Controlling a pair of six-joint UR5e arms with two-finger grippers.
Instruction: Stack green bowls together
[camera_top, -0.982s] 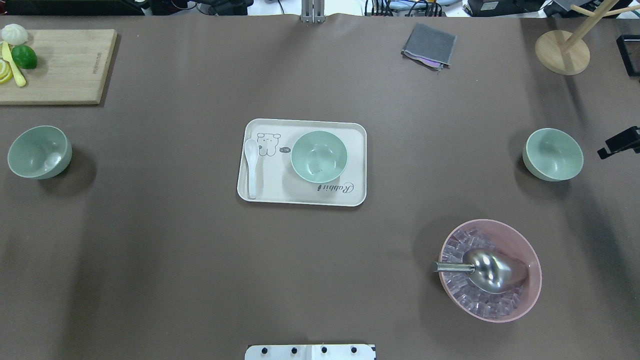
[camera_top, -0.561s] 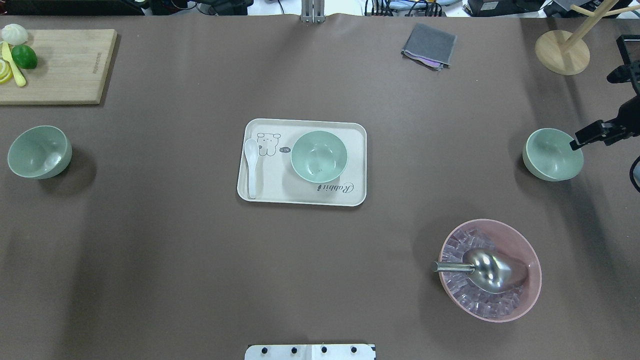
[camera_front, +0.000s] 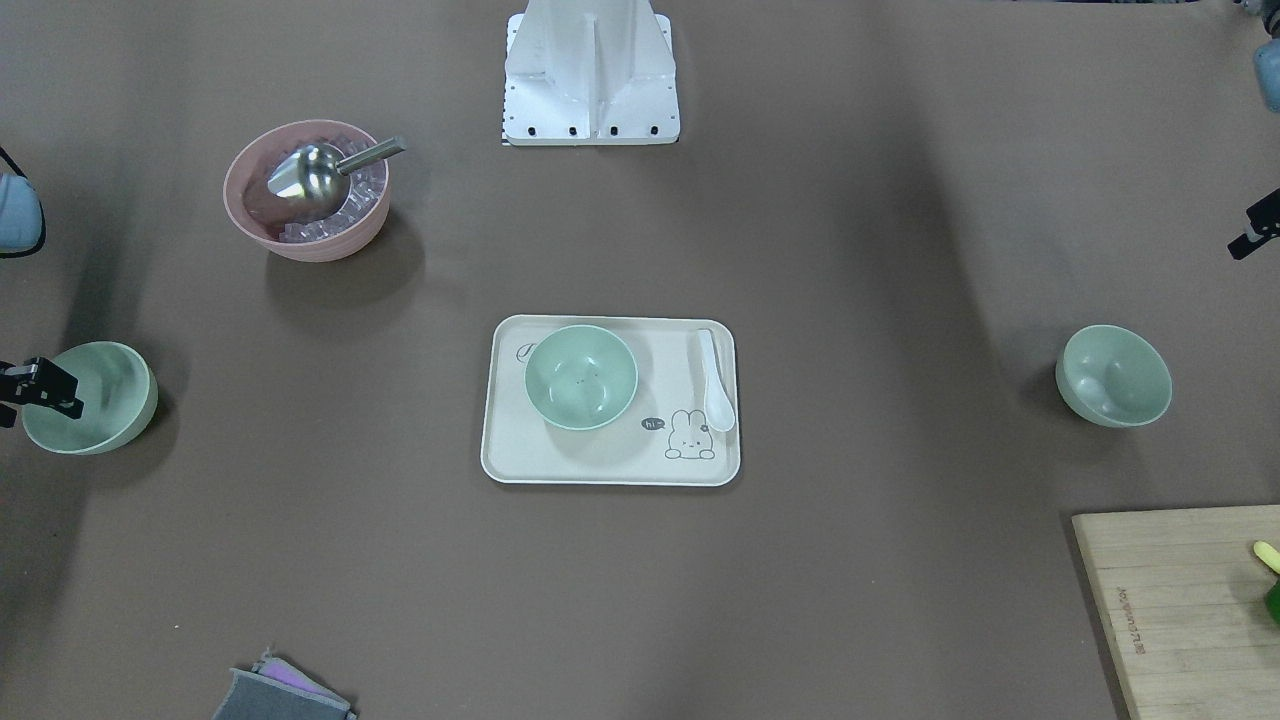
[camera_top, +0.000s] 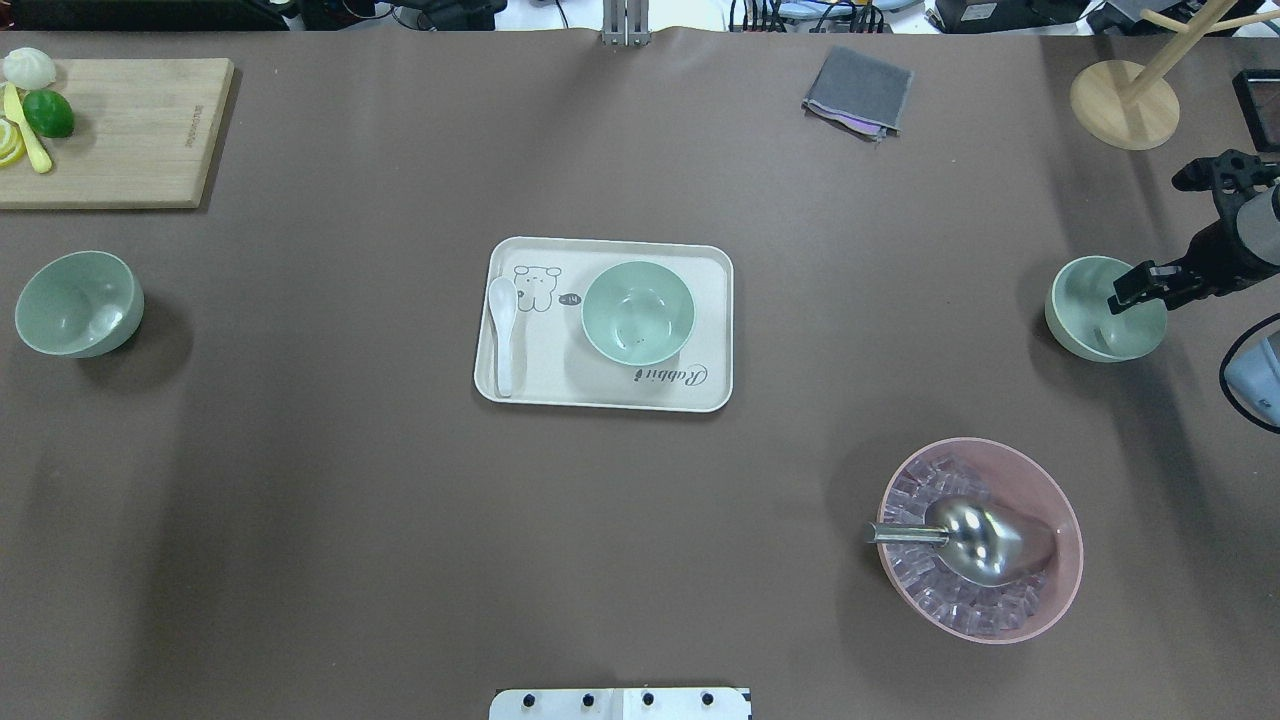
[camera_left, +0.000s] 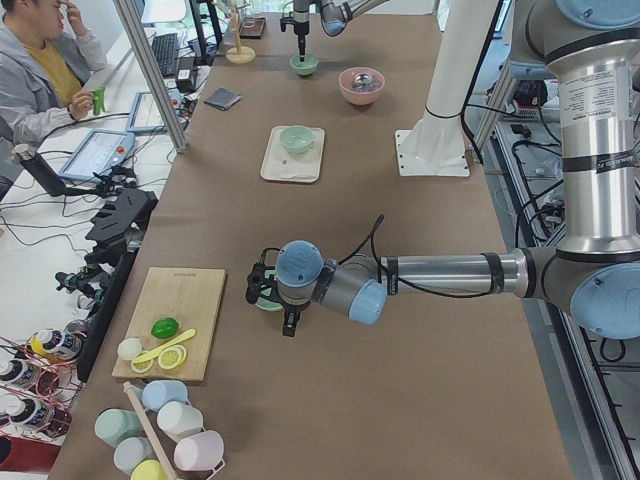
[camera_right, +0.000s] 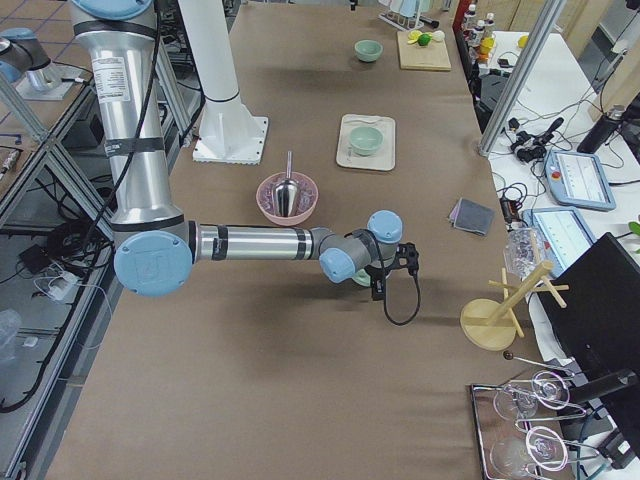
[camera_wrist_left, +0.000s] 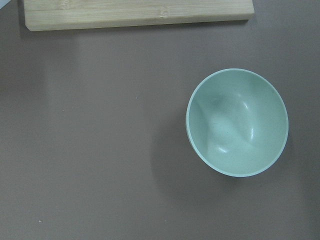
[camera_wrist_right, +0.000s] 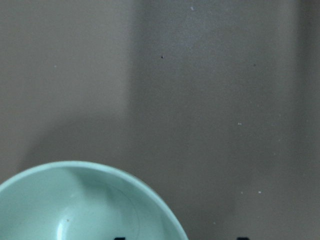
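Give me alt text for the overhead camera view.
The right gripper hangs over the right green bowl. The centre green bowl sits on a tray, the left green bowl far left; a pink bowl holds a metal scoop.

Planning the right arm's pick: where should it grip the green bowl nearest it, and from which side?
Probably its rim, from above, one finger inside and one outside: the bowl sits upright and empty, and the right end effector hovers over its outer edge.

Pale green bowl (camera_wrist_left: 237, 122) sits upright, seemingly empty, right of centre on brown table (camera_wrist_left: 90, 150); wooden board (camera_wrist_left: 135, 12) along top edge, well apart.
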